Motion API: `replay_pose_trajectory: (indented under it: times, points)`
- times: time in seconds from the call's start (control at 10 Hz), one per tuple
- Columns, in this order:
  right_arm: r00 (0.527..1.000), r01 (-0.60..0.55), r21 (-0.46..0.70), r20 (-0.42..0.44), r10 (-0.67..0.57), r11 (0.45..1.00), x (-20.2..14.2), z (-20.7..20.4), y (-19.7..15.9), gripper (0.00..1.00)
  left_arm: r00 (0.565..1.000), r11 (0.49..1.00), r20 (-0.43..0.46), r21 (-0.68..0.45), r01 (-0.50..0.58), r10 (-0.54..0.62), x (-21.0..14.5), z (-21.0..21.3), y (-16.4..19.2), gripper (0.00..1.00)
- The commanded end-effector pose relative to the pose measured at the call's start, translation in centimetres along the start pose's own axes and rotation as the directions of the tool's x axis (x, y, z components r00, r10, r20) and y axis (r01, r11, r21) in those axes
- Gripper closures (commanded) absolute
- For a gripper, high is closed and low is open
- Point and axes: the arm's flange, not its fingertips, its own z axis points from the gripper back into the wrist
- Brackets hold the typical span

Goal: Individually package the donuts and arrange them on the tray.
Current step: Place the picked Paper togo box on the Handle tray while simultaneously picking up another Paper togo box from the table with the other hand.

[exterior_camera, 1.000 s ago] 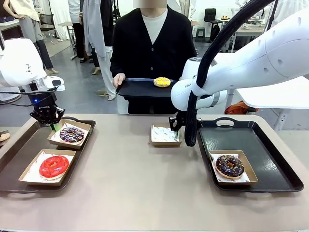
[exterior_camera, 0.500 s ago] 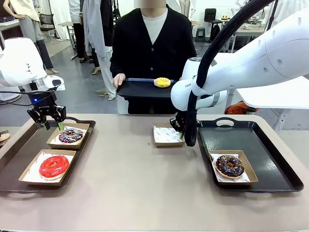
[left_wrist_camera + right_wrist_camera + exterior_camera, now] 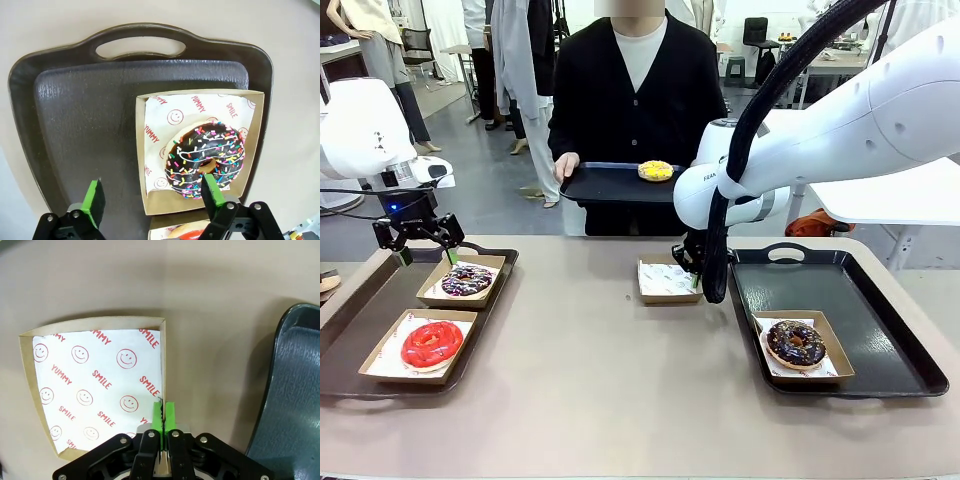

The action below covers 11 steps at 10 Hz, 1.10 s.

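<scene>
Cardboard boxes hold three donuts on two dark trays.
Left tool (image 3: 423, 246) gapes empty above the sprinkled donut (image 3: 206, 159), left of frame; right tool (image 3: 162, 416), centre, pinches the empty box (image 3: 95, 382).

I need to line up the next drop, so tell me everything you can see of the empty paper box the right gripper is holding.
The empty box is a shallow brown cardboard tray, open-topped, lined with white paper printed with red smileys, YUMMY and SMILE. It sits flat on the tan table, left of the right-hand black tray and apart from it. Nothing lies inside. The right gripper is shut on its wall, green pads pinching one edge near a corner.
</scene>
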Motion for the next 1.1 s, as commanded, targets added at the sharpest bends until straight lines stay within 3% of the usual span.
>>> replay_pose_trajectory:
  times: [0.0, 0.2, 0.4, 0.5, 0.6, 0.8, 1.0]
  points:
    - [1.000, 0.017, -0.026, 0.014, -0.017, 1.000, 0.0, -0.5, 0.0, 1.00, 1.000, 1.000, -0.006, 0.023, -0.015, 0.015, 0.3, 0.2, -0.3, 0.00]
    - [0.998, -0.031, -0.043, 0.056, 0.034, 0.999, -1.9, 2.1, 0.8, 1.00, 1.000, 1.000, 0.002, -0.015, 0.010, -0.010, -0.5, 0.8, -0.1, 0.00]
    - [0.988, -0.091, -0.040, 0.121, 0.095, 0.995, -4.9, 7.9, 1.3, 1.00, 1.000, 0.984, 0.025, -0.179, 0.023, -0.019, -2.1, 2.7, 1.2, 0.00]
    - [0.985, -0.120, -0.029, 0.118, 0.123, 0.992, -5.8, 10.9, 0.9, 1.00, 0.999, 0.952, 0.015, -0.304, 0.046, -0.043, -3.2, 3.9, 2.9, 0.00]
    - [0.984, -0.141, -0.024, 0.107, 0.143, 0.990, -6.1, 13.5, 0.5, 1.00, 0.998, 0.915, 0.024, -0.397, 0.068, -0.064, -4.6, 4.9, 4.7, 0.00]
    - [0.983, -0.168, -0.021, 0.078, 0.169, 0.986, -6.0, 17.9, 0.6, 1.00, 0.989, 0.779, 0.058, -0.610, 0.146, -0.139, -8.0, 6.3, 8.1, 0.00]
    - [0.983, -0.180, -0.034, 0.023, 0.181, 0.983, -4.6, 21.4, 1.0, 1.00, 0.980, 0.650, 0.092, -0.737, 0.185, -0.175, -10.8, 6.6, 11.2, 0.00]
